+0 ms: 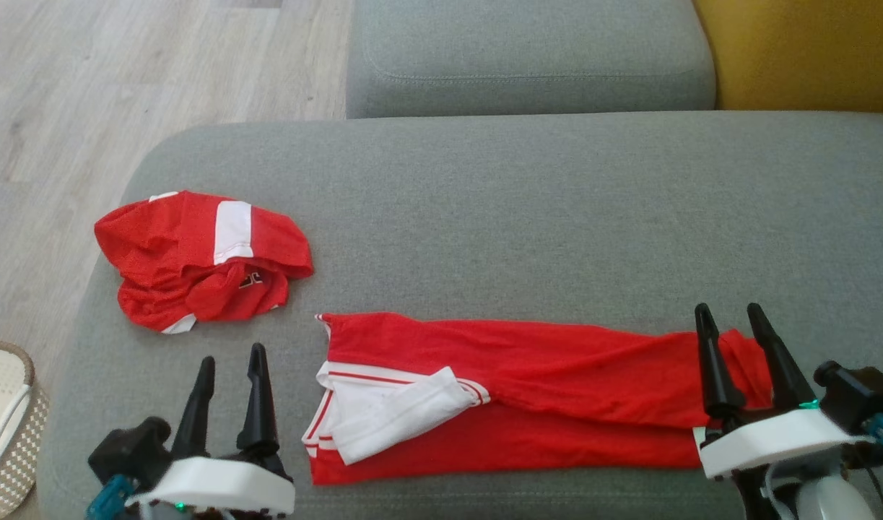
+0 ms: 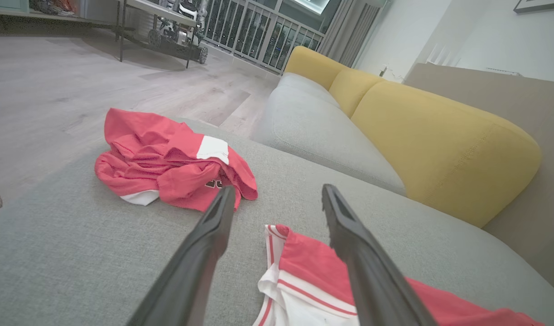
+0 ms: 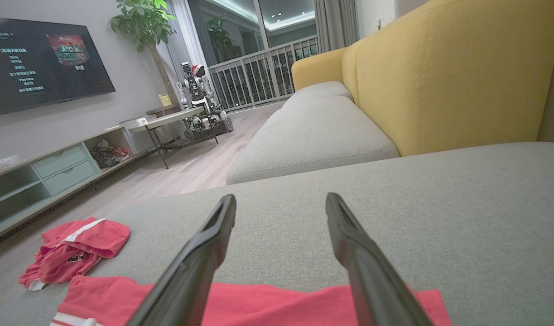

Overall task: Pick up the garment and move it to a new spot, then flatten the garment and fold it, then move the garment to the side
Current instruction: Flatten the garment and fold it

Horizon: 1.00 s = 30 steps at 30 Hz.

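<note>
Garment (image 1: 557, 368) lies folded; left pincer (image 1: 232, 353) beside it, right pincer (image 1: 727, 307) over its rt end, both wide apart, empty.

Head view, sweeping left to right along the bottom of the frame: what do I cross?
First the woven basket → left gripper, open → flattened red garment → right gripper, open at the garment's right end.

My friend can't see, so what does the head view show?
A long red garment lies flat on a grey sofa cushion; the open left gripper is beside its left end, the open right gripper over its right end. A crumpled red garment sits further left.
</note>
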Motion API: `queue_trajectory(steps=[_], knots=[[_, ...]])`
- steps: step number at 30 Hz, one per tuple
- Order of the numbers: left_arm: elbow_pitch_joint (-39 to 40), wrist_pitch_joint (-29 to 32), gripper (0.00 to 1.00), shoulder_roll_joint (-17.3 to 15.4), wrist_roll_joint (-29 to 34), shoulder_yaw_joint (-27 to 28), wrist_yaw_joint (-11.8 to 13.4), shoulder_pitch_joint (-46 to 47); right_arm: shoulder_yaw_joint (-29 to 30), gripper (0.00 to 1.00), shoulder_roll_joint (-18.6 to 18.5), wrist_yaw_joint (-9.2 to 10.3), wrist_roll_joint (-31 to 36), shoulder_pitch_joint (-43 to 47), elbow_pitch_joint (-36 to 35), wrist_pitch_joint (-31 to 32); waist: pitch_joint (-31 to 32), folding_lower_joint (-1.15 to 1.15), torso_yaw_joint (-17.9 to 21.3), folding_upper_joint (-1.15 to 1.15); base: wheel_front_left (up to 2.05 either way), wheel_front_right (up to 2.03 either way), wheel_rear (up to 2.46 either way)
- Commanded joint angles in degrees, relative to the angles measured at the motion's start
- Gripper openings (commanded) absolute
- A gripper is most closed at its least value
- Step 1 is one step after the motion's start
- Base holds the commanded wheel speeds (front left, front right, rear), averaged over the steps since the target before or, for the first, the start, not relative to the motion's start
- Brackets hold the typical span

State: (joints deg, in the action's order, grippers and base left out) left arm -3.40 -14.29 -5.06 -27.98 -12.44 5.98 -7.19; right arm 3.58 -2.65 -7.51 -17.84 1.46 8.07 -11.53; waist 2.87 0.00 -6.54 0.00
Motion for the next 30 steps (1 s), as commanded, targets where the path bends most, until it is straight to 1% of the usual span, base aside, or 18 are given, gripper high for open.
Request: queue_trajectory(steps=[1,4,9,12,16,17,20,24,25,30], knots=[[2.12,-0.70,1.00,0.42,1.39,3.13,-1.03,2.25,-1.35,1.00,-0.24,0.02,-0.36,-1.72,-1.50,-0.78,0.09,0.00,-0.02,0.00,0.00,0.00,0.00],[1.55,-0.70,1.00,1.54,4.08,4.31,-3.62,1.38,-1.62,1.00,-0.23,0.02,0.25,-1.77,-0.61,-1.13,0.20,0.00,0.12,0.00,0.00,0.00,0.00],[0.57,-0.70,1.00,2.11,5.57,6.09,-5.74,1.13,-1.31,1.00,-0.23,0.02,0.53,-1.95,0.42,-1.32,0.15,0.00,0.15,0.00,0.00,0.00,0.00],[0.13,-0.70,1.00,2.15,4.83,5.92,-5.84,1.36,-0.53,1.00,-0.23,0.02,0.32,-1.88,1.79,-0.72,-0.13,0.00,0.08,0.00,0.00,0.00,0.00],[-0.58,-0.71,1.00,2.16,4.34,5.08,-5.88,1.66,2.36,1.00,-0.23,0.02,0.76,-2.45,5.85,1.74,-1.07,0.00,0.11,0.00,0.00,0.00,0.00],[-0.58,-0.71,1.00,2.16,4.34,5.08,-5.88,1.66,2.36,1.00,-0.23,0.02,0.76,-2.45,5.85,1.74,-1.07,0.00,0.11,0.00,0.00,0.00,0.00],[-1.16,-0.71,1.00,2.17,4.29,3.94,-6.05,1.92,6.18,1.00,-0.23,0.02,1.85,-3.95,9.85,3.91,-2.13,0.00,0.15,0.00,0.00,0.00,0.00],[-1.96,-0.71,1.00,2.17,4.37,2.68,-6.28,3.08,10.76,1.00,-0.23,0.02,4.60,-7.13,14.44,6.84,-4.26,0.00,0.10,0.00,0.00,0.00,0.00],[-2.00,-0.71,1.00,2.17,4.37,2.41,-6.31,3.76,12.26,1.00,-0.23,0.02,6.16,-8.81,16.09,8.27,-5.44,0.00,0.20,0.00,0.00,0.00,0.00],[-1.62,-0.71,1.00,2.18,4.44,2.14,-6.38,4.74,15.54,1.00,-0.23,0.02,9.72,-11.97,18.76,10.76,-7.79,0.00,-0.16,0.00,0.00,0.00,0.00]])
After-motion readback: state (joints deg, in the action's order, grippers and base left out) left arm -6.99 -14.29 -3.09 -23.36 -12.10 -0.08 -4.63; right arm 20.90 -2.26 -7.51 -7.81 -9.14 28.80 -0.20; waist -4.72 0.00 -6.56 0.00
